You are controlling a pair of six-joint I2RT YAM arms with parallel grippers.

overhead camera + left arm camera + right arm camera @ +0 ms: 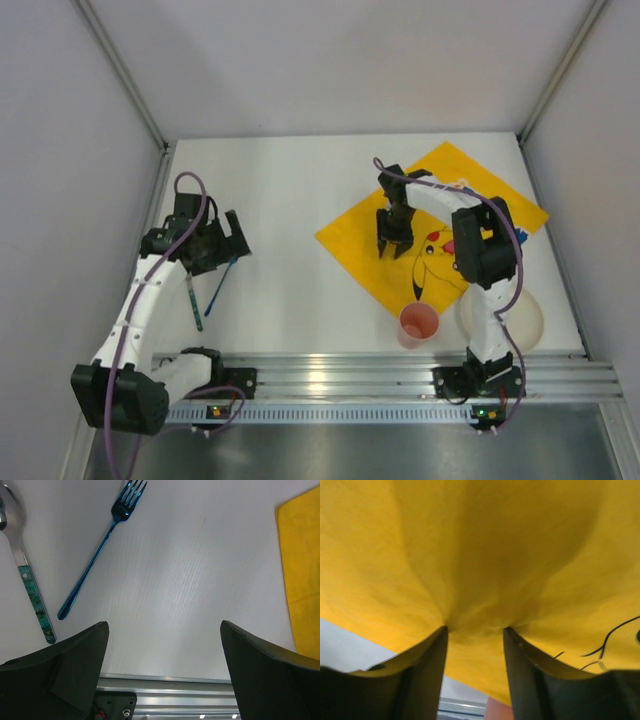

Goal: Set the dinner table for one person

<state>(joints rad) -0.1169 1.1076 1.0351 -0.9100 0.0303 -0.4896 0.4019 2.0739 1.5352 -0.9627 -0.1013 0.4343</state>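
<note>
Left fingers (70, 665) wide apart; right fingers (420, 675) narrowly apart, tips on yellow mat (495, 555)

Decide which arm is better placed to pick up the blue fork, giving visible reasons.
Left. The left gripper is open above the table, with the fork and spoon lying close by on its side. The right gripper is across the table, fingertips down on the yellow mat, away from the cutlery.
</note>
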